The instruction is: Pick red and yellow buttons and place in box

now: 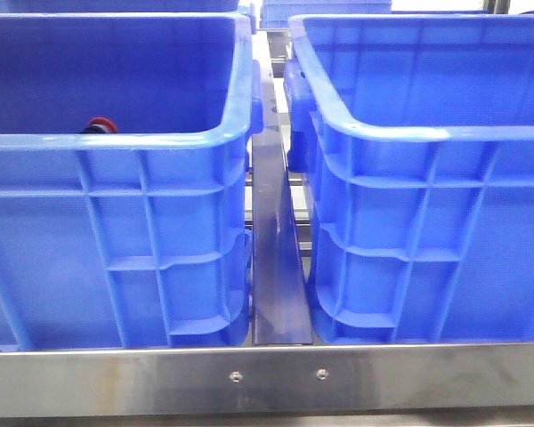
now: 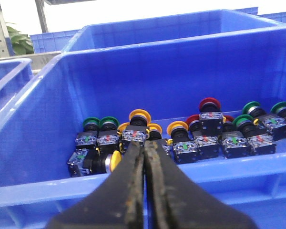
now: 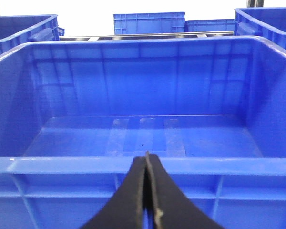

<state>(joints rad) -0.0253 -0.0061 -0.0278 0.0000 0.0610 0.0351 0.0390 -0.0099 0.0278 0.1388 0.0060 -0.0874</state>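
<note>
Several push buttons lie in a row on the floor of the darker left crate (image 2: 47,188). Among them are red-capped ones (image 2: 209,103) and yellow-capped ones (image 2: 139,116). In the front view only a sliver of a red cap (image 1: 101,124) shows over that crate's rim (image 1: 116,142). The box (image 1: 409,133) stands on the right; its lighter inside is empty in the right wrist view (image 3: 143,164). My left gripper (image 2: 144,143) is shut and empty, just outside the left crate's near rim. My right gripper (image 3: 147,155) is shut and empty, before the box's near rim. Neither shows in the front view.
Green-capped buttons (image 2: 91,121) lie among the red and yellow ones, and one yellow button (image 2: 115,161) lies on its side nearest my left gripper. A narrow gap with a metal rail (image 1: 276,267) separates the crates. More blue crates (image 3: 148,23) stand behind.
</note>
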